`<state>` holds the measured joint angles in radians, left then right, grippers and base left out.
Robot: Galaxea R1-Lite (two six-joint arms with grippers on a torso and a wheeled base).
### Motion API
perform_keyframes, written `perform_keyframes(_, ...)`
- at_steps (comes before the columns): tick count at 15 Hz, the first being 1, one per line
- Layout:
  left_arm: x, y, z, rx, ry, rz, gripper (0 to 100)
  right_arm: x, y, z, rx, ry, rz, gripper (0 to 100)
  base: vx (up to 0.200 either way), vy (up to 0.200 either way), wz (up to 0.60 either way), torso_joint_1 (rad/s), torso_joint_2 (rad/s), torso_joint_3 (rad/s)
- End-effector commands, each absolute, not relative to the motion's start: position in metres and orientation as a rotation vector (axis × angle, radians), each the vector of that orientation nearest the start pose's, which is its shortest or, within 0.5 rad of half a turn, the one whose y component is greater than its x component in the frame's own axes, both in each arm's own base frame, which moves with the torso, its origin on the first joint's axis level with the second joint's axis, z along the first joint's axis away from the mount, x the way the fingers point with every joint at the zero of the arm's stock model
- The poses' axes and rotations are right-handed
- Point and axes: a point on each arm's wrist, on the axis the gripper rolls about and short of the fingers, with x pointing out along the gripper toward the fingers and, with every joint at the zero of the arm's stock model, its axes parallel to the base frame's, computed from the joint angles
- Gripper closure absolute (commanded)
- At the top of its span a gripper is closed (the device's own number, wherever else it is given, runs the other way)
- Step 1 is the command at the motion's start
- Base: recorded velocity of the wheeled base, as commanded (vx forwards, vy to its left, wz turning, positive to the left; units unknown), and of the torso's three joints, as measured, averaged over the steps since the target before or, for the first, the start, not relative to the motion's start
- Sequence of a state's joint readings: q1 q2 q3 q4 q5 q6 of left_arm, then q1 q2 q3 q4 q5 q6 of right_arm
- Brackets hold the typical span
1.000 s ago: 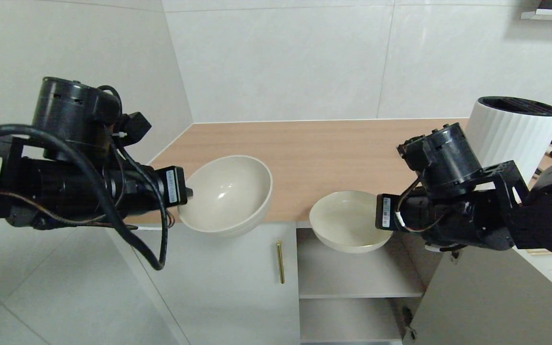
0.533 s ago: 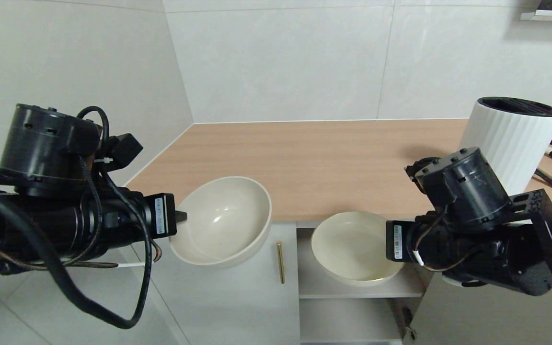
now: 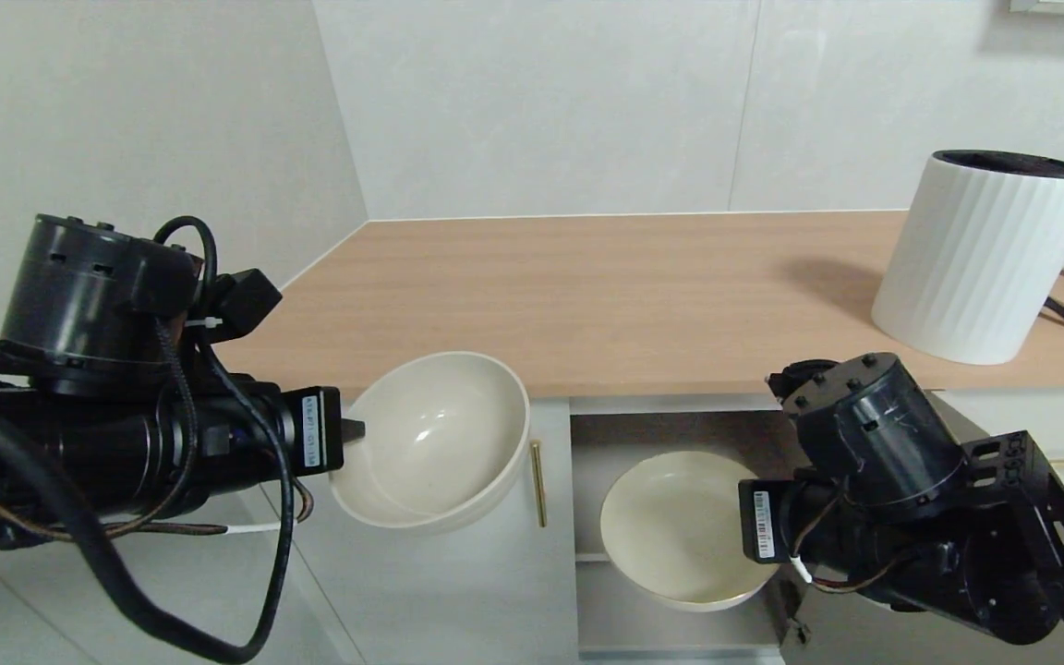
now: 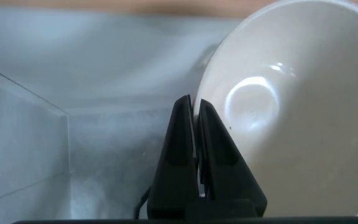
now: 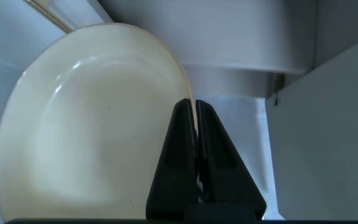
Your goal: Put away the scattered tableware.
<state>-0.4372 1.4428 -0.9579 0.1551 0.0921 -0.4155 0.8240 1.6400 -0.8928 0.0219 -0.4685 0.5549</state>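
- Head view: The left gripper (image 3: 354, 431) is clamped on the near rim of a deep bowl (image 3: 440, 443). It holds the bowl in the air, tilted, below the counter's (image 3: 606, 296) front edge and before the shut cabinet door with the brass handle (image 3: 538, 482).
- Head view: The right gripper (image 3: 746, 528) pinches the rim of a shallow dish (image 3: 675, 526), which hangs before the open cabinet compartment, level with its upper shelf (image 3: 589, 557). Whether the dish touches that shelf cannot be told.
- Head view: Both arms reach forward and low, wrists roughly level, the left well apart from the right. A white ribbed canister (image 3: 985, 259) stands near the counter's right edge.
- Left wrist view: The left gripper (image 4: 196, 121) has its fingers closed to a thin gap with the bowl's (image 4: 291, 112) rim between them, the hollow facing the camera.
- Right wrist view: The right gripper (image 5: 196, 121) grips the dish (image 5: 92, 124) by its rim in the same way, with the cabinet's pale inside behind it.
- Progress, as judged: Both pieces are picked up but neither is stowed. The dish looks close to being set on the shelf, and the bowl waits its turn beside the opening.
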Motion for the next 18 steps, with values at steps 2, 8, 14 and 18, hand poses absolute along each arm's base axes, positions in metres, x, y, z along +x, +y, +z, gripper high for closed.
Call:
perform_keyframes(2, 0.212, -0.098, 0.221, -0.228, 0.678, -0.199, 100, 0.192, 0.196, 0.158, 0.041, 0.700, 0.151, 100, 0.000, 0.000, 0.00, -0.149, 0.46, 0.308)
perform_keyframes(8, 0.209, -0.102, 0.217, -0.212, 0.697, -0.223, 100, 0.198, 0.206, 0.128, -0.004, 0.749, 0.138, 100, 0.000, 0.000, 0.00, -0.105, 0.45, 0.343)
perform_keyframes(14, 0.210, -0.102, 0.216, -0.208, 0.701, -0.223, 100, 0.215, 0.209, 0.096, -0.020, 0.818, 0.115, 100, 0.000, 0.000, 0.00, -0.031, 0.31, 0.269)
perform_keyframes(18, 0.207, -0.102, 0.216, -0.210, 0.704, -0.251, 100, 0.288, 0.211, 0.053, 0.040, 0.771, 0.057, 100, 0.000, 0.000, 0.00, 0.000, 0.00, 0.000)
